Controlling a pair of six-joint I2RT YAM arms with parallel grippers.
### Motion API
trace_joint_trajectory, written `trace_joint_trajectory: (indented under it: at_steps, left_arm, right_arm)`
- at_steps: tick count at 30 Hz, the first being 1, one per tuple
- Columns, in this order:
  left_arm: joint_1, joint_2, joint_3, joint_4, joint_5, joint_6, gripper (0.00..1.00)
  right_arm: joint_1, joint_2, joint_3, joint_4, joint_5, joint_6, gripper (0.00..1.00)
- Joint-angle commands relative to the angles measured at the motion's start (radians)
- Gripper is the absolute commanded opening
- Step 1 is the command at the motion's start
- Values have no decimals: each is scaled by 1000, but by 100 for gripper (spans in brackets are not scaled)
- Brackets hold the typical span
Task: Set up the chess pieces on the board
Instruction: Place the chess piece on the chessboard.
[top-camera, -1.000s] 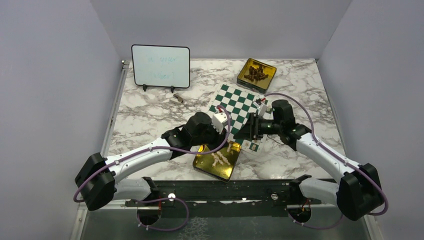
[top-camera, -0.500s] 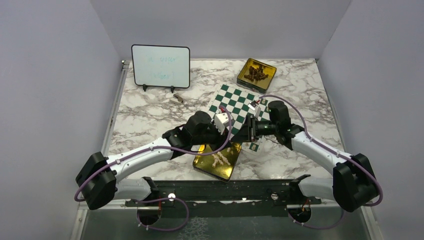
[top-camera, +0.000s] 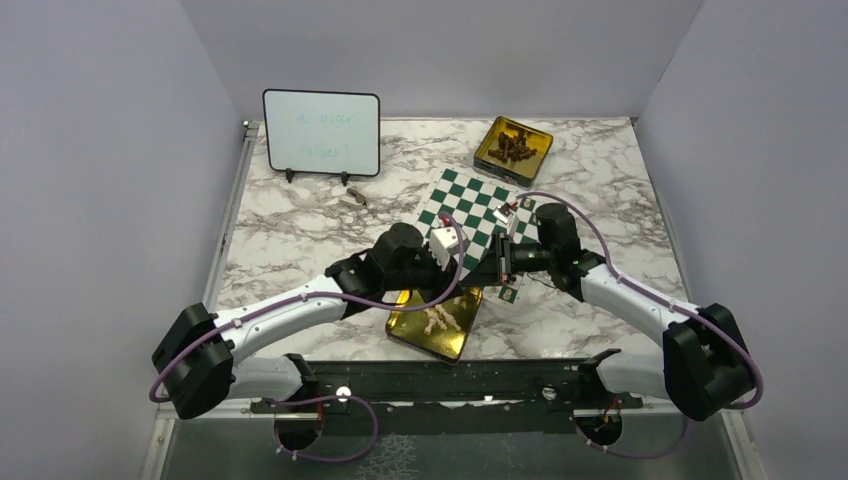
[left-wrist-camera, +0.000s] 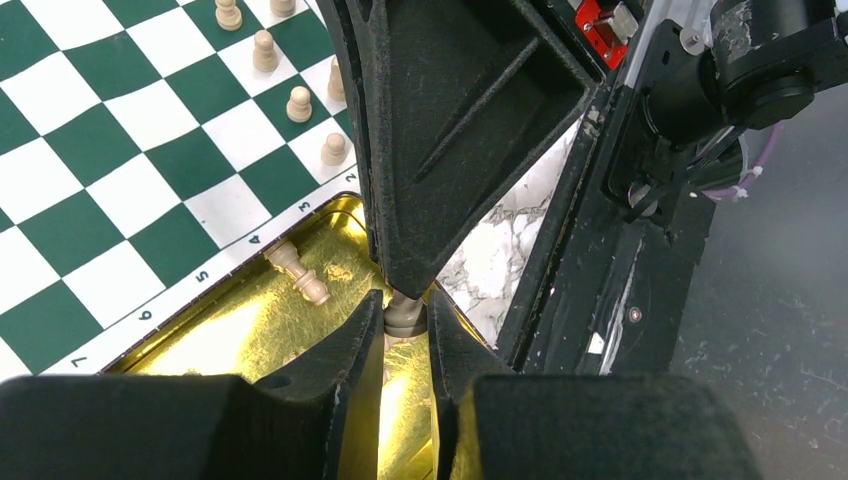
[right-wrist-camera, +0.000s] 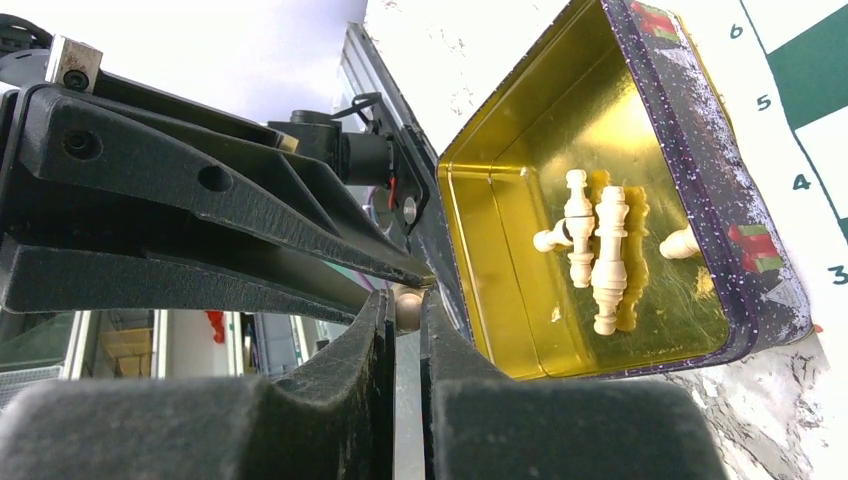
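Newly closed right pincer (right-wrist-camera: 405, 305) on round-headed cream chess piece (left-wrist-camera: 404, 320); same piece clenched in left pincer (left-wrist-camera: 405, 300), over glossy square gold tin (left-wrist-camera: 230, 320) beside green-white checked board (left-wrist-camera: 120, 140).

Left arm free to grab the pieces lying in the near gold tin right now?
Probably not yet: the left gripper is shut on a chess piece that the right gripper also pinches above the gold tin.

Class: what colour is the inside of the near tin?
Shiny gold; the tin shows best in the right wrist view.
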Motion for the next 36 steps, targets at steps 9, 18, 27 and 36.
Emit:
trace_joint_trajectory:
  at_steps: [9, 18, 27, 36]
  left_arm:
    - [-5, 12, 8, 1, -70, 13, 64]
    - [-4, 65, 95, -167, -199, 24, 99]
    - [65, 33, 117, -248, -243, -20, 99]
    - [372, -11, 63, -242, 41, -115, 99]
  right_arm:
    - [8, -99, 21, -98, 196, 3, 7]
    - [8, -190, 120, -331, 543, -70, 6]
    - [8, -187, 242, -448, 808, -152, 6]
    - [8, -106, 335, -458, 1007, -252, 6]
